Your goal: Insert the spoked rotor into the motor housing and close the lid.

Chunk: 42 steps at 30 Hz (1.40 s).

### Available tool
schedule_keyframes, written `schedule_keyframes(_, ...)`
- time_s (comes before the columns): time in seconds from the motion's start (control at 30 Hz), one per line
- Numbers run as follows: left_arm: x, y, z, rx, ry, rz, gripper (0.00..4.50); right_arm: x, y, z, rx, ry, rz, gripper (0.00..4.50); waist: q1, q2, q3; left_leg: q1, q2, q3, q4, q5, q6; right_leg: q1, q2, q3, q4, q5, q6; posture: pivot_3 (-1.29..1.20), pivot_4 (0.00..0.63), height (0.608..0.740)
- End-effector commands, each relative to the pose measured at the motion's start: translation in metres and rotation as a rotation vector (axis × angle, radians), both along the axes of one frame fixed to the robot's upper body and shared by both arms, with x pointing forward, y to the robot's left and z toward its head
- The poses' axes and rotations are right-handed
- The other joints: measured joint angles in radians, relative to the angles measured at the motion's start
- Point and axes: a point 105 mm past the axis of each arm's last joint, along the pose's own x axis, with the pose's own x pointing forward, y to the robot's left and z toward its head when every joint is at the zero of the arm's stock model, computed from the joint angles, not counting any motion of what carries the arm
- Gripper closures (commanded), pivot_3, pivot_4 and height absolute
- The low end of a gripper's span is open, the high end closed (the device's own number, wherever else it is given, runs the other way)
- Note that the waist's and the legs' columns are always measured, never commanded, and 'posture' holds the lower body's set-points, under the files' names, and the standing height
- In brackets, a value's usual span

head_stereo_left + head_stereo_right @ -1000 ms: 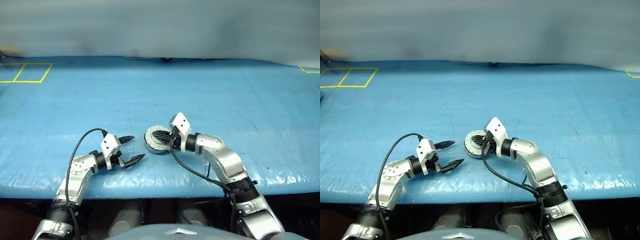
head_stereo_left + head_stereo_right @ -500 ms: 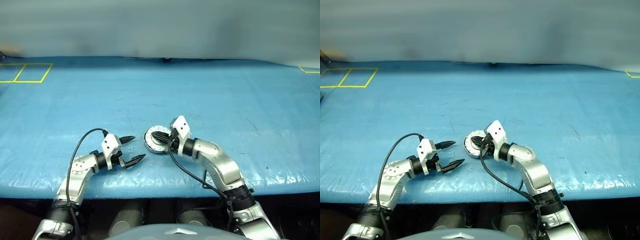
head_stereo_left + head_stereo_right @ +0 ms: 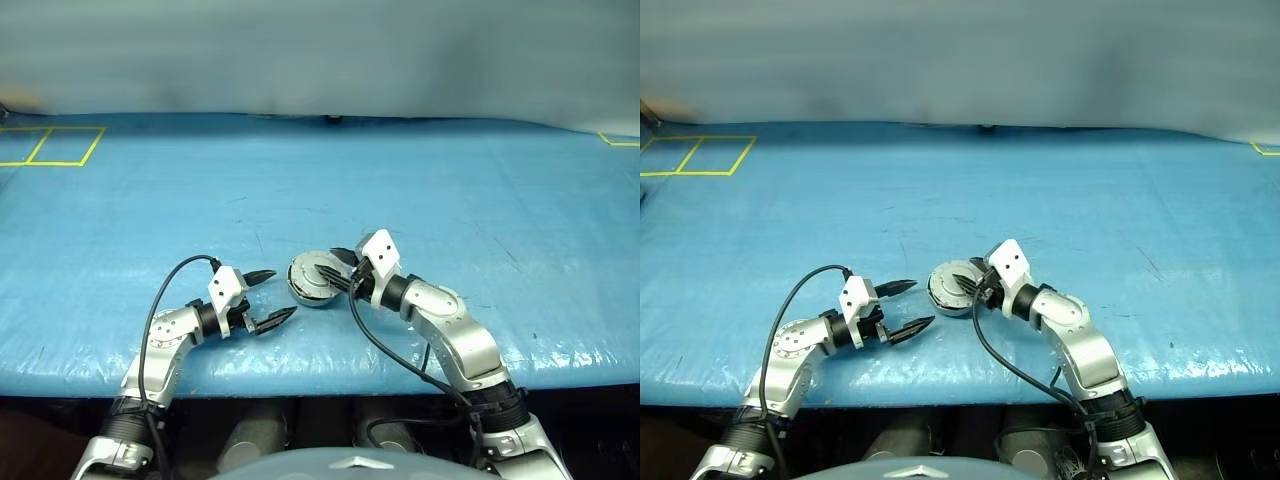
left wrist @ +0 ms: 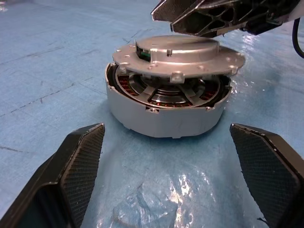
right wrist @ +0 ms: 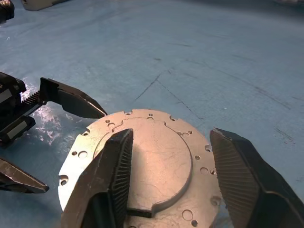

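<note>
The motor housing, a short silver-grey can, stands on the blue sheet between my two grippers. The lid rests on top of it, plain face up and slightly askew, leaving a gap on the side facing the left gripper. Through that gap I see copper windings and the dark spokes of the rotor inside. My right gripper hovers open just over the lid, its fingers apart and holding nothing. To the left of the housing, my left gripper points at it, open and empty.
The blue sheet covers the whole table, with its front edge close under both arms. Yellow tape squares lie at the far back left, and a yellow corner mark at the far back right. A black cable loops above the left arm.
The right gripper has gone from shut to open and has drawn back slightly to the right, off the housing. The left arm has shifted slightly to the right, toward the housing.
</note>
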Motion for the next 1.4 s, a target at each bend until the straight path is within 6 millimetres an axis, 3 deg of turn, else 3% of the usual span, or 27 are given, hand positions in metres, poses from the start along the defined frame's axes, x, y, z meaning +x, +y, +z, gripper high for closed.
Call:
schedule_keyframes(0.03, 0.002, -0.003, 0.013, -0.015, -0.058, -0.015, 0.0, -0.001, 0.005, 0.008, 0.021, -0.023, 0.014, 0.61, 0.001, 0.0, 0.0, 0.0, 0.0, 0.0, 0.0, 0.0, 0.0, 0.0, 0.0, 0.0, 0.0, 0.0, 0.0, 0.0, 0.15, 0.74)
schedule_keyframes(0.07, 0.002, -0.003, 0.013, -0.014, -0.058, -0.014, 0.0, -0.002, 0.006, 0.008, 0.021, -0.022, 0.018, 0.31, 0.001, 0.0, 0.0, 0.0, 0.0, 0.0, 0.0, 0.0, 0.0, 0.0, 0.0, 0.0, 0.0, 0.0, 0.0, 0.0, 0.15, 0.74)
schedule_keyframes(0.43, 0.003, -0.001, 0.013, -0.006, -0.06, -0.008, 0.0, -0.004, 0.008, -0.012, 0.008, 0.06, 0.011, 0.31, 0.0, 0.0, 0.0, 0.0, 0.0, 0.0, 0.0, 0.0, 0.0, 0.0, 0.0, 0.0, 0.0, 0.0, 0.0, 0.0, 0.15, 0.74)
schedule_keyframes(0.9, 0.003, 0.003, 0.012, 0.004, -0.06, 0.003, 0.0, -0.01, 0.015, -0.012, 0.012, 0.061, 0.044, 0.31, 0.0, 0.0, 0.0, 0.0, 0.0, 0.0, 0.0, 0.0, 0.0, 0.0, 0.0, 0.0, 0.0, 0.0, 0.0, 0.0, 0.15, 0.74)
schedule_keyframes(1.07, 0.003, 0.003, 0.012, 0.005, -0.061, 0.005, 0.0, -0.01, 0.016, -0.015, -0.001, 0.059, 0.037, 1.48, 0.0, 0.0, 0.0, 0.0, 0.0, 0.0, 0.0, 0.0, 0.0, 0.0, 0.0, 0.0, 0.0, 0.0, 0.0, 0.0, 0.15, 0.74)
schedule_keyframes(1.4, 0.003, 0.003, 0.01, 0.006, -0.054, 0.005, 0.0, -0.01, 0.03, 0.004, -0.018, 0.027, 0.026, 1.48, -0.001, 0.0, 0.0, 0.0, 0.0, 0.0, 0.0, 0.0, 0.0, 0.0, 0.0, 0.0, 0.0, 0.0, 0.0, 0.0, 0.15, 0.74)
